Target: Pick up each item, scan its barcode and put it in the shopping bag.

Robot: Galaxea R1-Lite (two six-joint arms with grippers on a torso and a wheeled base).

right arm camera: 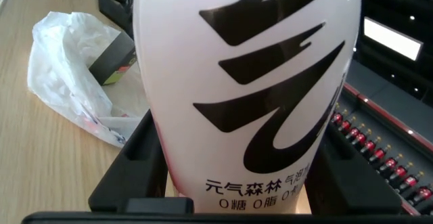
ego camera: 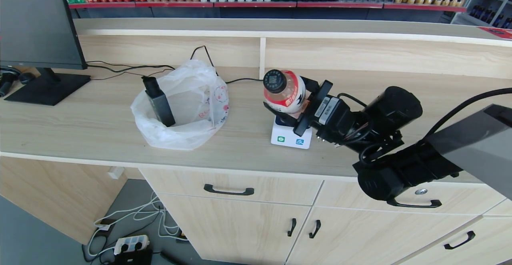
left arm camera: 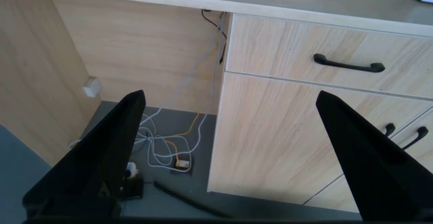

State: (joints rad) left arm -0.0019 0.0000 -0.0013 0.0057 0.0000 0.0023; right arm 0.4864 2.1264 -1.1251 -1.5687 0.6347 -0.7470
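My right gripper (ego camera: 289,101) is shut on a white bottle (ego camera: 285,91) with a red band and a black cap, held tilted just above the small white scanner box (ego camera: 291,137) on the counter. Up close, the white bottle (right arm camera: 250,88) with black brush strokes sits between the black fingers (right arm camera: 132,163). To the left stands the white plastic shopping bag (ego camera: 182,105), mouth open, with a dark box (ego camera: 159,101) upright inside; the shopping bag (right arm camera: 74,82) and its dark box (right arm camera: 111,58) lie beyond the bottle. My left gripper (left arm camera: 226,160) hangs open below the counter, in front of the cabinet.
A monitor on a black stand (ego camera: 48,87) occupies the counter's far left, with cables (ego camera: 128,69) running behind the bag. A raised wooden ledge (ego camera: 260,45) backs the counter. Drawers with black handles (ego camera: 229,191) are below; a power strip (ego camera: 132,244) lies on the floor.
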